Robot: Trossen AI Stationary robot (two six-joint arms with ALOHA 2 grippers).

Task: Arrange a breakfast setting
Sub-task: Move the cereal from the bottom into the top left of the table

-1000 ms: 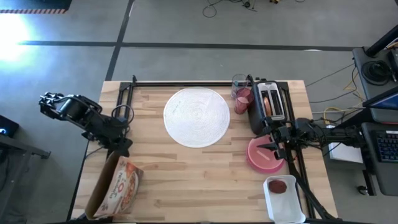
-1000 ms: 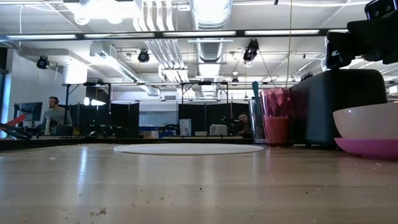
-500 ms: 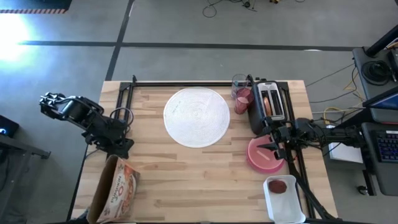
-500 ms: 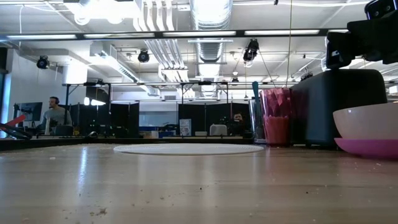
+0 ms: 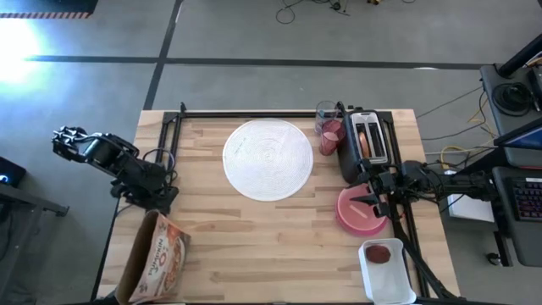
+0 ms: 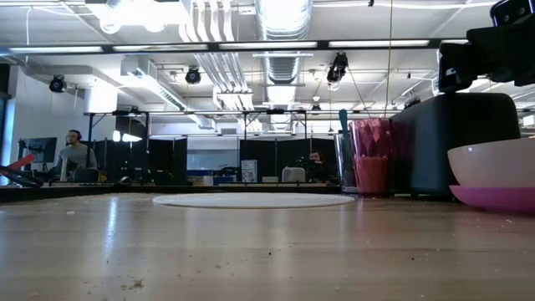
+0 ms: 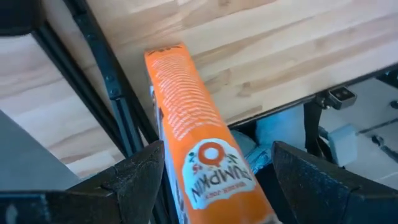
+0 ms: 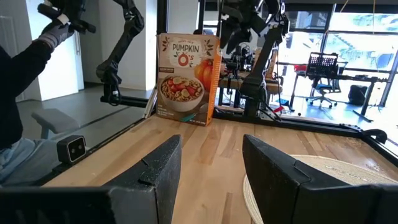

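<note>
The cereal box [image 5: 155,258] stands at the table's near left corner, its picture face turned toward the right arm [image 8: 185,78]. My left gripper [image 5: 157,200] is over the box's top, shut on it. My right gripper [image 8: 211,152] waits open and empty at the right side, level, over the magenta plate [image 5: 345,222] that carries the peach bowl [image 5: 362,209]. The white disc [image 5: 268,158] lies flat at the far middle. The pink tumbler [image 5: 330,135] stands to the right of the disc. The bagel [image 5: 367,138] sticks out of the toaster's slots. The red fruit [image 5: 380,253] lies in the white tray. My left gripper holds the cereal box by its top end, one finger [image 7: 140,180] on each broad face, with the orange narrow side [image 7: 186,118] between them. The fingers slant down from above. The box stands nearly upright, its bottom edge [image 8: 180,118] at the table top.
The black toaster [image 5: 364,157] and a clear glass [image 5: 325,112] stand at the far right, and the white tray [image 5: 388,275] at the near right. A black frame rail [image 5: 254,114] runs along the far edge. A person's sleeve [image 8: 28,56] shows beyond the table.
My left gripper has sunk a little and rolled at the wrist, still shut on the box. The cereal box has swung from a tilt that showed its broad face to a more upright stand; its bottom has stayed at the near left corner.
</note>
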